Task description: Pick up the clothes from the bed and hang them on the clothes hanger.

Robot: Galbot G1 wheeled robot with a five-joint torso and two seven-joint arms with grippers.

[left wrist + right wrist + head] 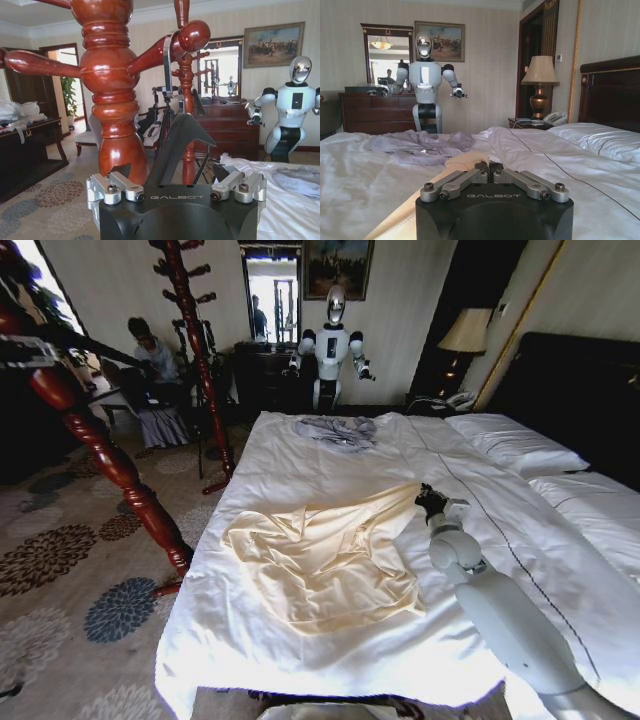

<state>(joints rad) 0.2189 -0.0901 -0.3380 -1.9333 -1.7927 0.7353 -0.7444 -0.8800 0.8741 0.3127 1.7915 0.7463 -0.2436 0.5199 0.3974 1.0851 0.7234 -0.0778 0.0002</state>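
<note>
The cream-yellow shirt (325,555) lies crumpled and spread on the white duvet of the bed (300,660), nearer the foot end, w/ one corner drawn out toward the pillows. The right gripper (432,502) sits at that far corner of the garment; in the right wrist view its jaws are pinched together on a fold of the cream fabric (465,161), low on the duvet. A smaller grey-blue garment (340,430) lies bunched farther up the bed, well apart from the shirt. Two white pillows (515,445) rest against the dark headboard (590,390) on the robot's right. In the left wrist view the left gripper (177,192) is raised beside a turned red-brown wooden coat stand (112,100), jaws clamped on the dark clothes hanger (177,145), which stands upright w/ its silver hook (167,60) looped at one of the stand's pegs; can't tell if the hook bears on the peg. The stand rises from a floral carpet (60,570) on the robot's left of the bed. Beyond the bed: a white humanoid robot (332,345) in front of a dark dresser w/ mirror, and a table lamp (465,335) w/ phone on the nightstand.
</note>
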